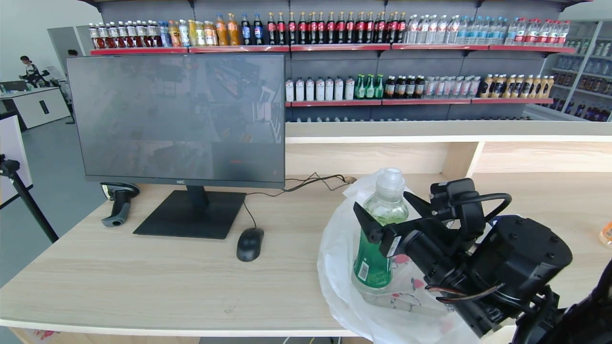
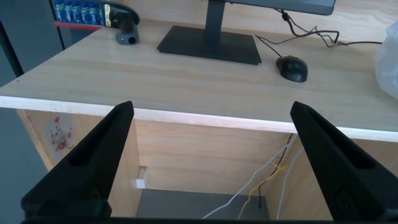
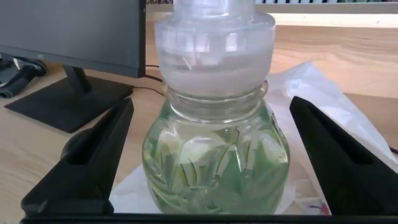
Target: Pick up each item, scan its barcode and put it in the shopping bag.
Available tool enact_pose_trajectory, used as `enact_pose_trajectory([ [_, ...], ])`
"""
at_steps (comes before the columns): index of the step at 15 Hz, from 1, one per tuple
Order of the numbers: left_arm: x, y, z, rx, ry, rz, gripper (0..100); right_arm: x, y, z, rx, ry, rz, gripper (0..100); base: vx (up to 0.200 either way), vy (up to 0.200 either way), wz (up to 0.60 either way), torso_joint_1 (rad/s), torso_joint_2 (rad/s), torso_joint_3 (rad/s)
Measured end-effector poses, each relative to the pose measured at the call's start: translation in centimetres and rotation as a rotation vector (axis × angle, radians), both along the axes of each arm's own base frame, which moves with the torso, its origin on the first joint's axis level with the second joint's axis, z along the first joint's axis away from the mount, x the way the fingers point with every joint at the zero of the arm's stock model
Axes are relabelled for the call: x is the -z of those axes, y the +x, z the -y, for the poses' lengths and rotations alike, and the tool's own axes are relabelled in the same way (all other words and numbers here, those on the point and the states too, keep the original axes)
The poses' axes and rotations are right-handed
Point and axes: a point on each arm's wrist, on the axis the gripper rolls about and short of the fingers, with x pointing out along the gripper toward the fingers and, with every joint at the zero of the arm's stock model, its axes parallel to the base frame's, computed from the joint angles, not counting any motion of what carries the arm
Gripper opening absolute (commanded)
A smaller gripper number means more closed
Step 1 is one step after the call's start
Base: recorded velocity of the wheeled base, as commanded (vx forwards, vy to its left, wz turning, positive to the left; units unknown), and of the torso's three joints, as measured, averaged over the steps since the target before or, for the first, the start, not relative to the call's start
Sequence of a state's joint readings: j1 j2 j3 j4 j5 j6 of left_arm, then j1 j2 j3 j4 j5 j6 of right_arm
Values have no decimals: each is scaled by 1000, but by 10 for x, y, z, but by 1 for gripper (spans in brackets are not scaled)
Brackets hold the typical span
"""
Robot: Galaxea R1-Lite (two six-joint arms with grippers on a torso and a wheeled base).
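Standing upright in the white plastic bag (image 1: pixel 342 267), the green bottle (image 1: pixel 380 234) is pointing its clear cap (image 1: pixel 390 179) straight up, so its long axis is running vertically from the tabletop (image 1: pixel 143 277). The bag's plastic is gathering around the bottle's base and rising behind it. Low on the label, a barcode (image 1: pixel 363 271) is facing the robot's side of the tabletop.

The right end effector (image 1: pixel 382 203) is hanging level with the bottle's upper half, its fingers spread wide with one on either side of the bottle. In the right wrist view a gap is showing between each finger (image 3: pixel 93 162) and the ribbed shoulder of the bottle, so nothing is being squeezed.

The left end effector (image 2: pixel 211 112) is sitting low, in front of the tabletop's front edge and a little above its surface, with its two fingers (image 2: pixel 93 155) also spread wide and holding nothing.

Farther along the tabletop to the left, a dark monitor (image 1: pixel 177 114) is standing on its flat base. A black mouse (image 1: pixel 249 243) is lying just in front of that base, between the monitor and the bag. A handheld scanner (image 1: pixel 118 203) is resting beside the monitor's far left corner, well apart from the bag. Thin cables (image 1: pixel 311 184) are trailing across the tabletop behind the mouse. Shelves of drinks (image 1: pixel 430 48) are lining the wall behind.
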State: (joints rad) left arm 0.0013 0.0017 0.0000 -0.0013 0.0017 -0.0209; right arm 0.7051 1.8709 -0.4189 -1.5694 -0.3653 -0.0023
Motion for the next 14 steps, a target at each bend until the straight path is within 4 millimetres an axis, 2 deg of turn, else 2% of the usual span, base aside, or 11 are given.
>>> enact_pose_trajectory([
  [4, 0, 0, 0, 0, 0, 0, 100, -12, -5, 13, -20, 0, 39, 100, 0, 0, 0, 0, 0, 0],
  [9, 0, 0, 0, 0, 0, 0, 100, -29, -5, 9, -126, -6, 105, 100, 0, 0, 0, 0, 0, 0],
  [14, 0, 0, 0, 0, 0, 0, 100, -37, -8, 12, -123, -61, 159, 100, 0, 0, 0, 0, 0, 0],
])
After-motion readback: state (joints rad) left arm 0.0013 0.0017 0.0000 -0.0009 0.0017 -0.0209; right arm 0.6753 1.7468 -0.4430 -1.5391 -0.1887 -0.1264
